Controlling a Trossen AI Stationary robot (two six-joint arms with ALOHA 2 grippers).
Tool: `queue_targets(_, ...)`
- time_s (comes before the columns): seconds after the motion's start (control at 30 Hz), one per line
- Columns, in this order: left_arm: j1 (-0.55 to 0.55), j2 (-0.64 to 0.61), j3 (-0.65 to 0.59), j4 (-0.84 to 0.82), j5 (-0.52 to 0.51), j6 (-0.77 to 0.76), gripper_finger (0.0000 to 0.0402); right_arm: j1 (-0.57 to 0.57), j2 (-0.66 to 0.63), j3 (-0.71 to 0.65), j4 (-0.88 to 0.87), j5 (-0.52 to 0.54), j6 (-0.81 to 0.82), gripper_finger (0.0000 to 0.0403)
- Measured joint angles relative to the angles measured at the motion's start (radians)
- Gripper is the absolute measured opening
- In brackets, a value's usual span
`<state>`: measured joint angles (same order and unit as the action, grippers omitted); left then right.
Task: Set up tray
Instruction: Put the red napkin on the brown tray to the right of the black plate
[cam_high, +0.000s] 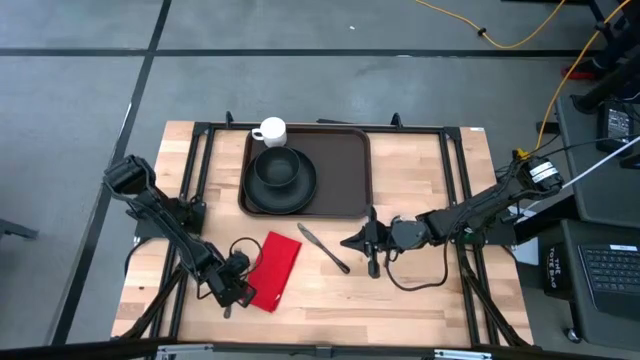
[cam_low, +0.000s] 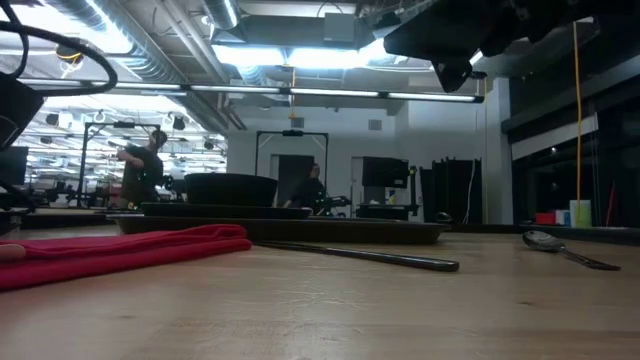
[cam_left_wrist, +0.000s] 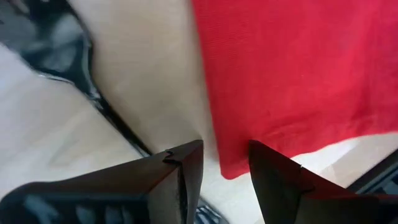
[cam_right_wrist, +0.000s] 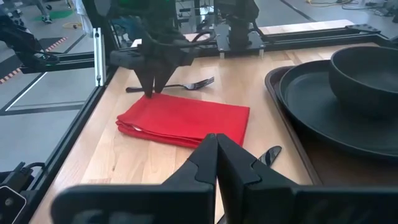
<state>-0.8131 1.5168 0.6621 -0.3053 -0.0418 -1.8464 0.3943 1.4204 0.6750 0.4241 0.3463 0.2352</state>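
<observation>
My left fingers (cam_left_wrist: 224, 177) stand slightly spread at the near-left corner of the folded red cloth napkin (cam_high: 274, 270), in the lower left of the high view; the corner lies between them, but I cannot tell whether they touch it. A metal fork (cam_right_wrist: 177, 86) lies just beyond them in the right wrist view, half hidden by my arm. My right fingers (cam_right_wrist: 216, 155) are pressed together, holding nothing, right of centre in the high view. Between the two pairs a metal table knife (cam_high: 323, 248) lies slanted on the pale wooden surface (cam_high: 420, 290), its handle cut off behind my right fingers in the right wrist view. A metal spoon (cam_low: 565, 248) shows at the right edge of the low view. The large dark brown rectangular plastic tray (cam_high: 345, 170) sits at upper centre, carrying a round black plate (cam_high: 300, 195) with a black bowl (cam_high: 277, 166). A white cup (cam_high: 270, 131) stands at its upper left corner. No writing is legible.
</observation>
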Motion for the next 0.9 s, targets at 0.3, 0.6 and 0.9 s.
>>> queue_targets(0.3,0.0,0.024,0.001,0.053,0.008,0.016,0.0121,0.0,0.0,0.0,0.004,0.001,0.0,0.001)
queue_targets(0.6,0.0,0.028,-0.003,0.133,0.003,0.008,0.012,0.0,0.0,0.0,0.006,0.001,0.0,0.001)
queue_targets(0.9,0.0,0.068,-0.001,0.192,-0.01,0.008,0.012,0.0,0.0,0.0,0.006,0.001,0.022,0.001)
